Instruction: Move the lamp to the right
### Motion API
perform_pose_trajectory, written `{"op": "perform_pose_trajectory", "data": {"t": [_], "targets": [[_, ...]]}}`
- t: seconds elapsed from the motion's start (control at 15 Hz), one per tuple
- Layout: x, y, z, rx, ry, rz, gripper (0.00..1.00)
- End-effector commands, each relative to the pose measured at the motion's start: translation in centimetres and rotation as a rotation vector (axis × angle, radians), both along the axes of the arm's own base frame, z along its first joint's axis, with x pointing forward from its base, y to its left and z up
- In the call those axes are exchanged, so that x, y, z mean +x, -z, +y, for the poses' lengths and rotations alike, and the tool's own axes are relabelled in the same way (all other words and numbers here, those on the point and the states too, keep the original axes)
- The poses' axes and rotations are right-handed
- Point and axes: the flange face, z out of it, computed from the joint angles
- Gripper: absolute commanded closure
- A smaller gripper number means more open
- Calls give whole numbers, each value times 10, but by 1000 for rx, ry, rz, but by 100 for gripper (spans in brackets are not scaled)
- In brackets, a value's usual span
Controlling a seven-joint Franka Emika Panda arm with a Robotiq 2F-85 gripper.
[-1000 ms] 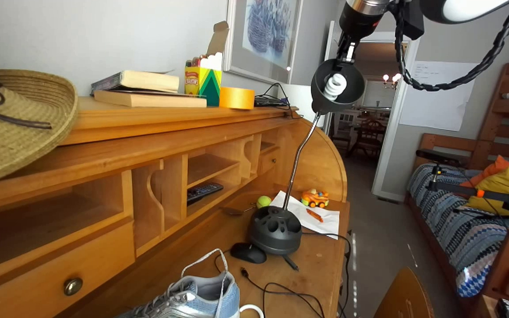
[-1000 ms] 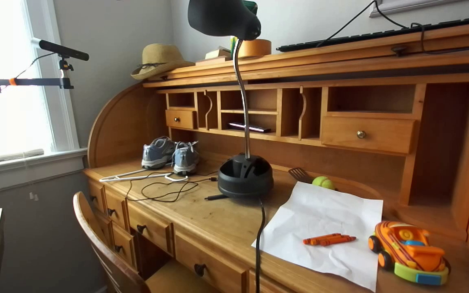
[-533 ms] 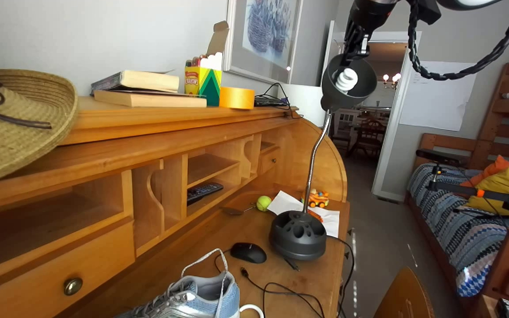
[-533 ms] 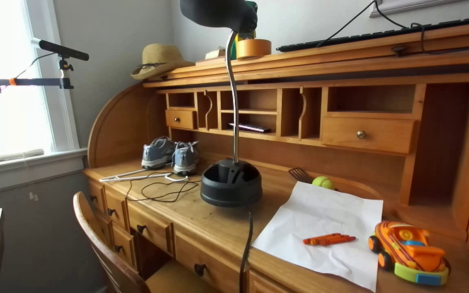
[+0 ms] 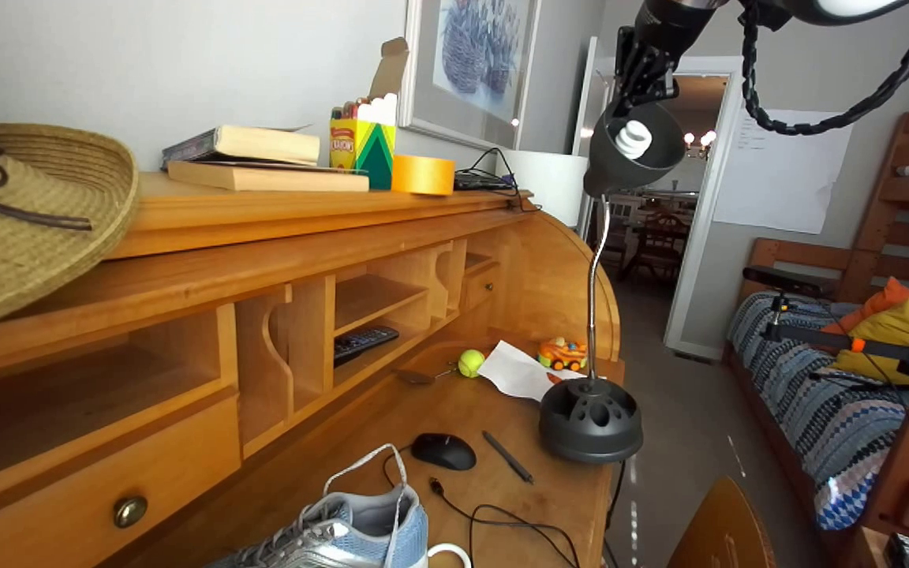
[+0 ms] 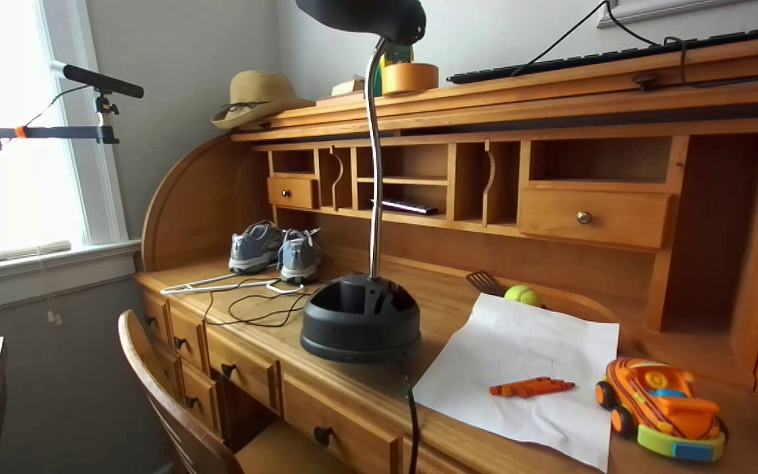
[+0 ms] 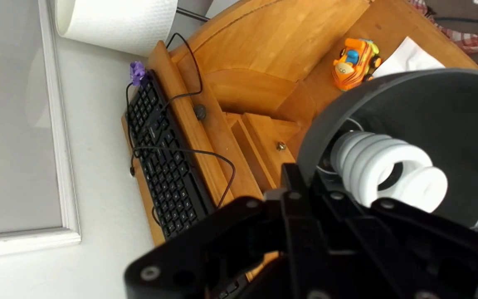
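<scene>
The black lamp (image 5: 590, 426) stands nearly upright at the front edge of the desk, and it also shows in an exterior view (image 6: 360, 329). In an exterior view its domed base reaches past the edge line. I cannot tell whether the base touches the desk. My gripper (image 5: 622, 102) is above the lamp head and shut on its rim. In the wrist view my gripper (image 7: 305, 182) has one finger outside and one inside the rim of the lamp head (image 7: 450, 108), beside the white spiral bulb (image 7: 388, 170). The top of the head is cut off in an exterior view.
A black mouse (image 5: 443, 450), a pen (image 5: 507, 456) and shoes (image 5: 379, 525) lie on the desk. White paper (image 6: 517, 368) with crayons (image 6: 531, 387) and a toy car (image 6: 662, 408) are beside the lamp. A chair (image 5: 723, 528) stands at the front edge. The lamp's cord (image 6: 412, 411) hangs over the edge.
My gripper and the lamp have moved together toward the desk's front edge, rightward in an exterior view. The lamp stem is more upright. The pen now shows in full. The grip is unchanged.
</scene>
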Motion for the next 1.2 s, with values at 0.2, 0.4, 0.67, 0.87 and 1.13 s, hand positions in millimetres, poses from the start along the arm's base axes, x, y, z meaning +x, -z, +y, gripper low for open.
{"op": "perform_pose_trajectory", "data": {"t": [0.2,0.4,0.67,0.87,1.13], "targets": [[-4,-13,-18,-71,-94,-57,99],[-2,-9,-28,-70,-102,-118,99],[-3,2,-38,-57,-114,-186,99],[-6,11,-45,-26,-119,-228,99],[-6,20,-49,-15,-138,-265,99]]}}
